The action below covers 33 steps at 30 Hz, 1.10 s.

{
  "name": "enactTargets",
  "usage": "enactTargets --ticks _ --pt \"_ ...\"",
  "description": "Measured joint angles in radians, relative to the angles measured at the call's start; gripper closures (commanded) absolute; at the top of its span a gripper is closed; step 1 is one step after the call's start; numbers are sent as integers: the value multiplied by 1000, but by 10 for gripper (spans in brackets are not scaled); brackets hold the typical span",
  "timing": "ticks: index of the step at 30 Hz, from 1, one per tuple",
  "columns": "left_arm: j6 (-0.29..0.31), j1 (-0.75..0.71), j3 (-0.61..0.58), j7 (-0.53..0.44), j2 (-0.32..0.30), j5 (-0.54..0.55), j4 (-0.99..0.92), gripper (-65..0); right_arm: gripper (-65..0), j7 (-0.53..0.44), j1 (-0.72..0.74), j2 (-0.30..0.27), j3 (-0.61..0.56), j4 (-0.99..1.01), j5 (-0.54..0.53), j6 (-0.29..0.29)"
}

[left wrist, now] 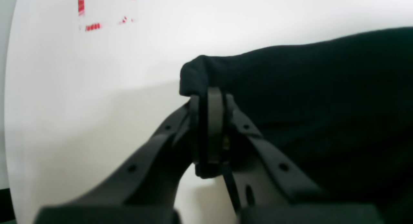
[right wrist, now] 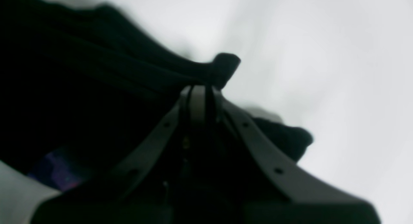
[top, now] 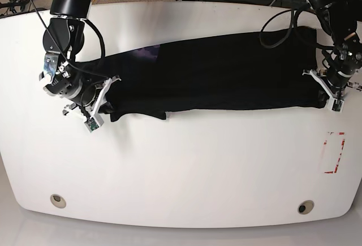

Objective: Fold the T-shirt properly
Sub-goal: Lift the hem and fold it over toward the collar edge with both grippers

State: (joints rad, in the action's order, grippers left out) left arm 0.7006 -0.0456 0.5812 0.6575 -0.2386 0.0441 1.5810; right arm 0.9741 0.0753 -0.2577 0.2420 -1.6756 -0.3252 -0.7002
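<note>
1. Here, in the base view, the right arm is reaching down from the upper left corner of the frame, bending at the elbow, with its right hand point(top: 107, 96) sitting at the left end of the T-shirt point(top: 226, 76).
2. The left arm is coming down from the upper right corner, and its left hand point(top: 323, 90) is resting at the right end of the cloth, near the right edge of the frame.
3. The T-shirt is lying as a long black band across the upper middle of the white surface point(top: 181, 167), running from one hand to the other; a faint purplish print is showing on its upper left part.
4. In the left wrist view, the left hand point(left wrist: 209, 96) is pinching narrow on a bunched corner of the T-shirt point(left wrist: 322, 98), which is filling the right half of the frame.
5. In the right wrist view, the right hand point(right wrist: 200, 88) is likewise closing tight on a fold of the T-shirt point(right wrist: 80, 88), a small tuft of cloth poking up just above the fingertips; this view is blurred.
6. Counting: two arms, two hands, one T-shirt, one surface.
7. One red-outlined marking point(top: 332, 152) is sitting at the right of the surface, below the left hand, and two round fittings point(top: 57, 200) are showing near the surface's lower edge.
</note>
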Motion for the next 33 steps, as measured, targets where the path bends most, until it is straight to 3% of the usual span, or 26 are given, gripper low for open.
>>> enactTargets --ticks 7,14,21,23,29,31,33 --pt "-3 -125 2 13 30 0 169 0 0 5 -37 -2 31 2 0 0" --pt "3 -226 8 180 66 2 310 0 0 6 -42 0 31 3 4 0" --pt "5 -297 68 206 85 0 319 0 -8 5 -81 1 32 1 3 0" --pt "4 -303 72 201 80 1 317 0 -51 6 -90 0 32 1 -3 1" --pt "5 -343 62 195 79 1 309 0 -293 34 -121 10 111 1 -9 1" --pt "4 -343 43 199 76 -3 307 -74 -384 53 -122 17 153 1 -29 1" --pt "4 -340 32 192 75 -2 307 -136 -433 108 -120 26 197 1 -130 5"
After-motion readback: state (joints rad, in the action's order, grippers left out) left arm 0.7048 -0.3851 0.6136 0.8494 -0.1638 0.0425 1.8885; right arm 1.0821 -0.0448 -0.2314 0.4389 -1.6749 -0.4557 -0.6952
